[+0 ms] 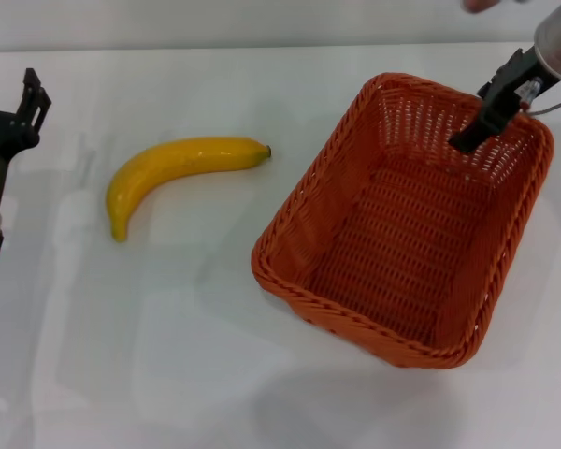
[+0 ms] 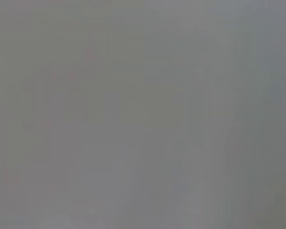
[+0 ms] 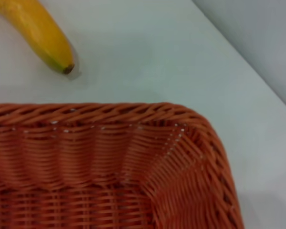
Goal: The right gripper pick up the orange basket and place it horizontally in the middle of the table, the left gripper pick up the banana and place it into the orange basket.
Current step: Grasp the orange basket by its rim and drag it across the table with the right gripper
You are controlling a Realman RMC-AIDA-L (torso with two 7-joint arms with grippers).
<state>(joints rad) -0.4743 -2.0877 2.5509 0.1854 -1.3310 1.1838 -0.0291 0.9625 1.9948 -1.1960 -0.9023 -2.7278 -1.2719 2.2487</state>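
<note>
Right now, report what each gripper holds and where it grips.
Left gripper holds nothing. Right gripper is at the orange basket's far rim; a grip cannot be told.

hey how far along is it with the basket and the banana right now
Nothing looks finished. The basket sits skewed on the table, right of centre. In hand: the right gripper is at the basket's far wall. Left to do: set the basket straight in the middle, then the left gripper, at the table's left edge, must move the banana into it.
</note>
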